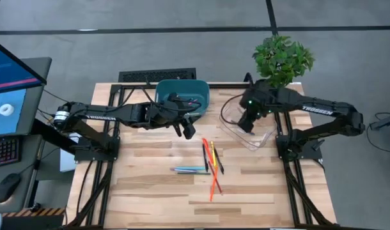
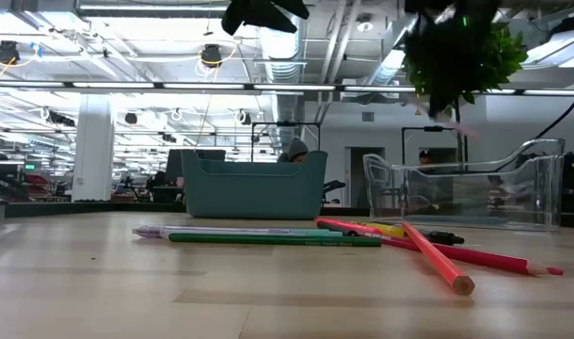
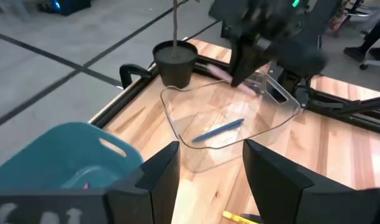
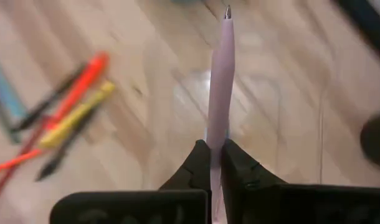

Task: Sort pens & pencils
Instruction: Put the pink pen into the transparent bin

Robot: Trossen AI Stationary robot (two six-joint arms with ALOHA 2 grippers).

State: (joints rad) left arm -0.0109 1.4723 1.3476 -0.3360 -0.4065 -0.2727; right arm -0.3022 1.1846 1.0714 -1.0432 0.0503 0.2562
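Surface: a wooden table (image 1: 150, 191) was seen, a workshop behind.
Right gripper (image 4: 215, 149): pinched on a pink pen (image 4: 220, 74), held over the clear tray (image 1: 236, 131), apparently for dropping in.
Left gripper (image 3: 209, 165): spread, empty, beside the teal bin (image 1: 182, 89).
Beyond: loose pens and pencils (image 1: 209, 165) lay unsorted mid-table.

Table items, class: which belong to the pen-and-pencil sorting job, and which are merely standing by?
Part of the job:
loose pens and pencils on the table
pink pen held by the right gripper above the clear tray
blue pen in that tray
teal bin
left gripper, open and empty

Just standing by:
potted plant
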